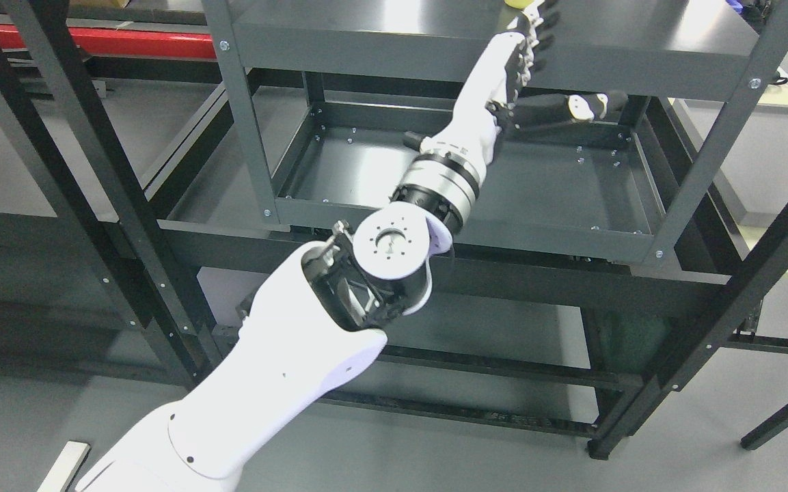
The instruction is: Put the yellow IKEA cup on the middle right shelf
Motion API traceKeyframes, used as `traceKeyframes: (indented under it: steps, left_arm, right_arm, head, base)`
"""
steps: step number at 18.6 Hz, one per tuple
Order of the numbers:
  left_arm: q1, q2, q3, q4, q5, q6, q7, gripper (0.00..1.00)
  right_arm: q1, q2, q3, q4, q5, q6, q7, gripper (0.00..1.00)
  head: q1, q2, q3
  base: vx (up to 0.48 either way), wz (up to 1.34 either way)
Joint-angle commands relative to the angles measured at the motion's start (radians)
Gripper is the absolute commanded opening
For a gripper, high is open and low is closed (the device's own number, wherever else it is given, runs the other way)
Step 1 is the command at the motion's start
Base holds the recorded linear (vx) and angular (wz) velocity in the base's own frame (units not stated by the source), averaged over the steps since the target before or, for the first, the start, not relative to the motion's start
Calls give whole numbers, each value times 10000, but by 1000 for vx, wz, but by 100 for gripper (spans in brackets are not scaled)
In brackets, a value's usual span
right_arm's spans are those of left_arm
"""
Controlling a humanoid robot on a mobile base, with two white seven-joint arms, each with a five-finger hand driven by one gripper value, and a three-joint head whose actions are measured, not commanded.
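The robot's white left arm (277, 355) rises from the lower left corner and reaches diagonally up to the right, past its round silver elbow joint (391, 246) and ringed wrist cuff (443, 184). The left hand (527, 58), white-backed with black fingers (545, 27), lies over the front part of the upper dark grey metal shelf board (640, 41). Its fingers are stretched out and slightly apart, pointing toward the top edge of the view, and the thumb (571, 109) juts out to the right, below the front lip of that board. The hand clasps nothing.

Just beyond the fingertips, at the very top edge, a small piece of the yellow cup (518, 3) shows; most of it is cut off, so whether the fingers touch it cannot be told. It stands on the upper board, slightly left of the fingertips.

Below the wrist, the lower grey shelf tray (558, 191) with its raised rim lies bare, with wide free room to the right of the forearm. A grey upright post (243, 116) stands well left of the arm, and another post (728, 130) slants well to the right of the thumb. To the right of the hand, the upper board is bare up to its right post. Black slanted frame bars (93, 171) cross far left of the elbow.

The right arm does not show.
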Motion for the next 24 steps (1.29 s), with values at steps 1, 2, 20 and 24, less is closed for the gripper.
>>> traceKeyframes:
  steps: [1,2,20,24]
  left_arm:
    - [1309,173,-2496,660,-674,-232,13,99]
    - [1615,173,-2328,1028,-1103,-399,13,99]
    - [6404,173,5988,1584,-3852,-1781,-3890,99]
    - [6404,173,5912,1906,-3869,-2043,-3546,99]
  right_arm:
    - [107,-175,169,-1,-245,9,-2150,99]
    - [107,-175,169,-1,-245,9,-2150,99]
    - [107,-175,169,-1,-245,9,-2150,99]
    - [107,-175,169,-1,-245,9,-2150,99]
  head:
    - [0,0,0]
    - [0,0,0]
    - [0,0,45]
    - [0,0,46]
  base:
    - [-112,85]
    - [-123,91]
    - [-39,89]
    - [5,12]
